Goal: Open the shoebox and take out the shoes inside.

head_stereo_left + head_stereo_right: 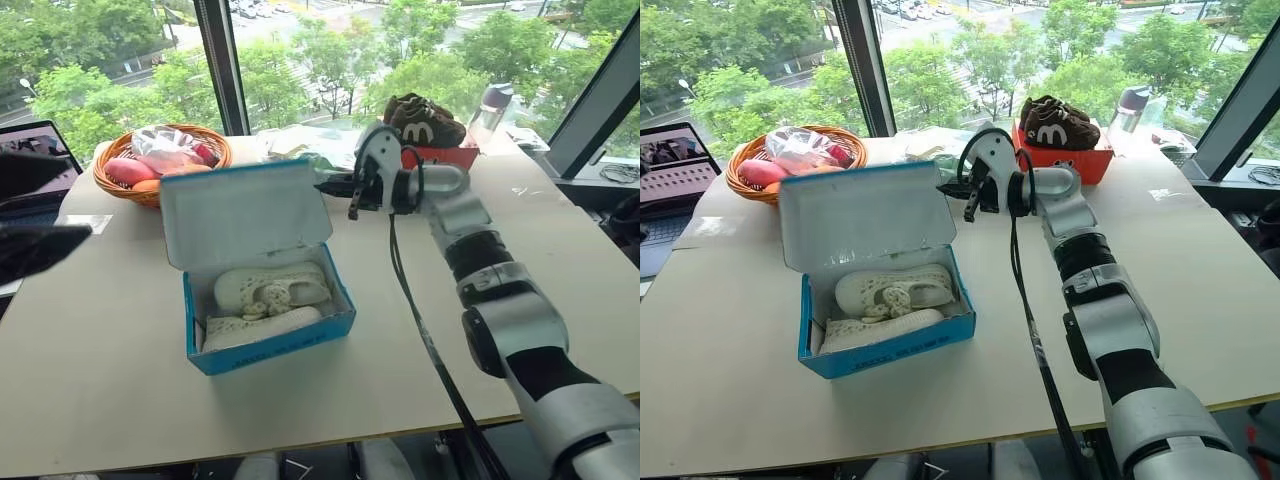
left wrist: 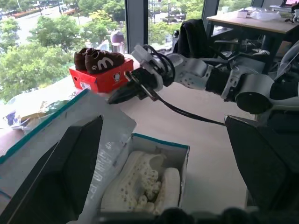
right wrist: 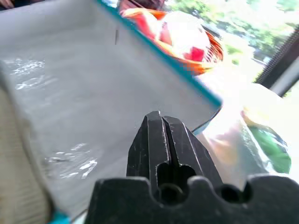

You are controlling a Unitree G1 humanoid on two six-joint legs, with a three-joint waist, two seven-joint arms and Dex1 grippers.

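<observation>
Sitting left of centre in the head views, the shoebox [image 1: 265, 325] rested on the pale surface [image 1: 520, 250] with its lid standing upright behind it, white inside facing the camera. The shoes [image 1: 268, 300] lay side by side in the box, one on its side with its sole toward the front wall, perforated uppers showing.

The right gripper [image 1: 338, 187] hovered at the lid's upper right corner, jaws pressed together and holding nothing; whether it touched the cardboard edge could not be told. The left gripper [image 2: 163, 163] pointed nearly level, high above the table, its jaws spread wide and empty, dark fingers [image 2: 60, 172] framing the shoes.

Judging by appearance, the shoes were light, with soft uppers that would give under a pinch and firmer pale soles. The heel collar or the sole edge looked like the surest hold; laces would slip or stretch. The thin cardboard box seemed light enough to slide or tip if a shoe dragged against its wall, and the lid might flop forward unsupported.
</observation>
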